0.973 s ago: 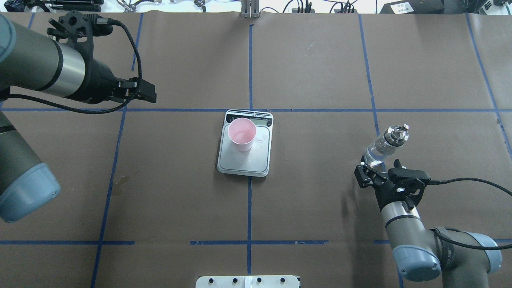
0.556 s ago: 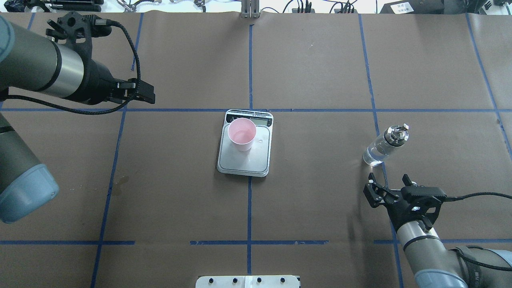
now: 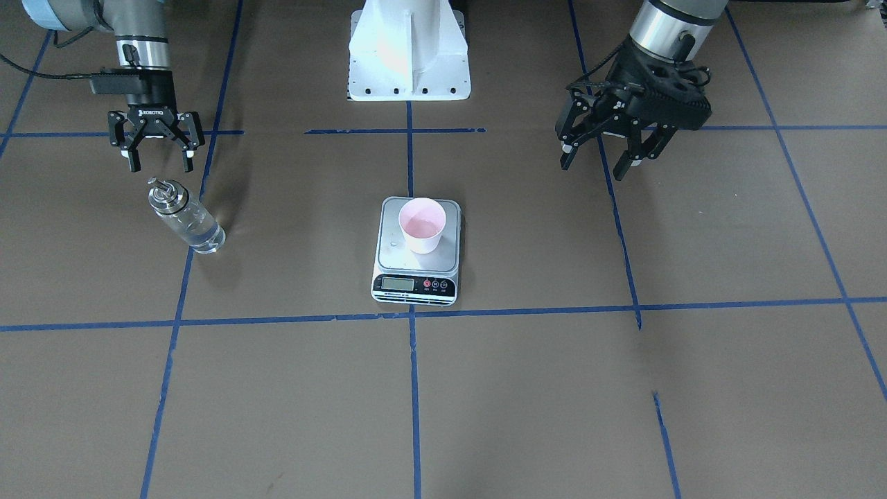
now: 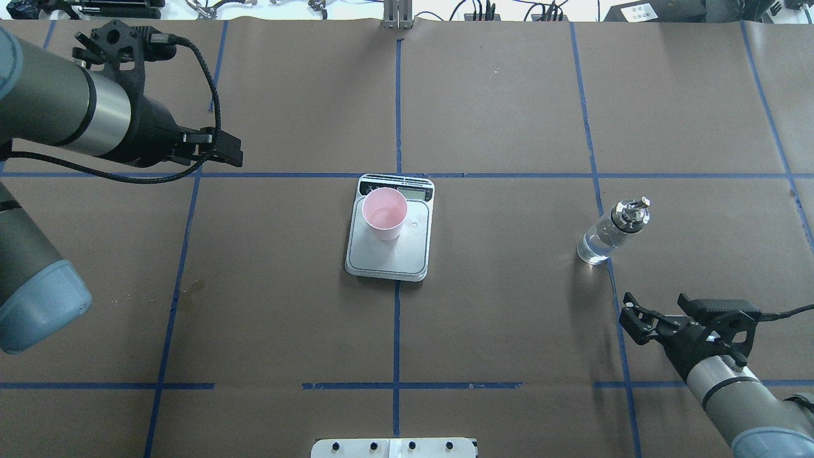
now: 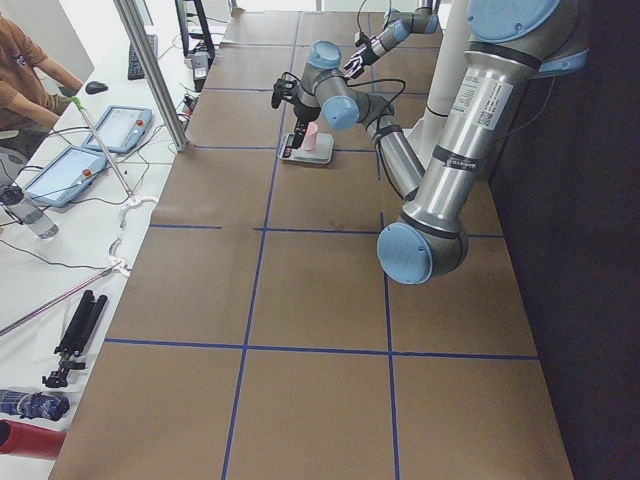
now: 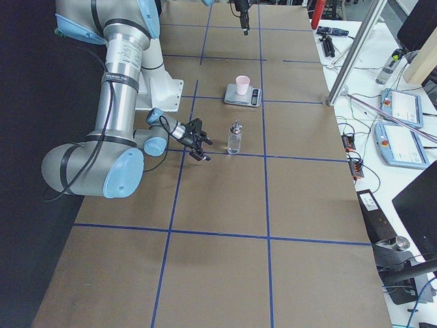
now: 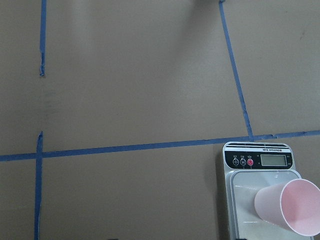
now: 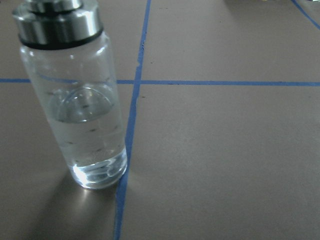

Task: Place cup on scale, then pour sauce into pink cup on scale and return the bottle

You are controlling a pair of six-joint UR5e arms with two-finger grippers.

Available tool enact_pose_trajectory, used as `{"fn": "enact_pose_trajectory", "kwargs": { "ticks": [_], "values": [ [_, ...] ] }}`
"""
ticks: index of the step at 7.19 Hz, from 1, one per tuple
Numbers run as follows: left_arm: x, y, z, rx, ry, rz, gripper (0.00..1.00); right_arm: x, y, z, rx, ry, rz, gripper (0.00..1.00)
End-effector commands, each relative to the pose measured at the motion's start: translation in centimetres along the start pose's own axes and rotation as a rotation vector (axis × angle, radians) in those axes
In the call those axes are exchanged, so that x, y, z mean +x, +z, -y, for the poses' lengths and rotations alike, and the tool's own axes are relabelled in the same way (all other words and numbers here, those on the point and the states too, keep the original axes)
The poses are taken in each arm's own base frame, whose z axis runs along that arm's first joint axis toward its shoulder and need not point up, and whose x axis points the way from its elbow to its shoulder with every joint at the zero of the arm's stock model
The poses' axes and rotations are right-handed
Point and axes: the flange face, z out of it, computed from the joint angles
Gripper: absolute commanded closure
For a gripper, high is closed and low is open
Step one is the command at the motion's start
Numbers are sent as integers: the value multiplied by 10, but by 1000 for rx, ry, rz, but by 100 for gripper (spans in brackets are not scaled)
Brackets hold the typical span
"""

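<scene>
The pale pink cup (image 3: 422, 223) (image 4: 384, 213) stands upright on the silver scale (image 3: 395, 255) (image 4: 399, 257), toward its display end, and also shows low right in the left wrist view as the cup (image 7: 290, 207). The clear glass bottle (image 3: 183, 216) (image 4: 610, 232) (image 8: 80, 100) stands alone on the table, part full of clear sauce (image 8: 89, 135). My right gripper (image 3: 159, 166) (image 4: 655, 304) is open and empty, a short way behind the bottle on the robot's side. My left gripper (image 3: 592, 168) (image 4: 222, 149) hangs open and empty, well off to the scale's side.
Brown paper with blue tape lines (image 4: 397, 114) covers the table. The robot's white base (image 3: 409, 55) sits at the near middle edge. A small wet spot (image 3: 393, 243) lies on the paper left of the scale. Tablets and cables lie past the far edge (image 6: 403, 109), where a seated person (image 5: 25, 70) shows.
My right gripper has drawn back from the bottle toward the robot and slightly outward, leaving the bottle standing free. The left gripper shifted slightly away from the scale.
</scene>
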Motion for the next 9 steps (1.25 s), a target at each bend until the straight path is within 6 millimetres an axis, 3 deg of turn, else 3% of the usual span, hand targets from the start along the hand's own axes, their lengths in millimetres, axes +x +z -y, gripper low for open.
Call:
{"fn": "enact_pose_trajectory", "kwargs": {
  "ticks": [1,3,4,5,6,7,8,9],
  "values": [
    [-46,2,5,-3,81,64,18,44,21,20,-106,-50,6,0],
    [-112,-5,16,-22,164,130,18,117,51,43,-187,-77,40,0],
    [-163,-9,37,-55,214,149,17,180,70,66,-257,-113,55,0],
    [-212,-8,47,-105,261,152,17,235,79,101,-312,-130,78,0],
    [-245,-11,54,-125,295,154,17,293,90,142,-370,-134,108,0],
    [-279,-17,52,-145,308,158,5,343,104,190,-415,-155,131,0],
    [-308,-29,58,-140,310,174,0,374,110,232,-474,-202,136,0],
    [-326,-37,62,-137,305,173,0,384,116,282,-530,-252,132,0]
  ]
}}
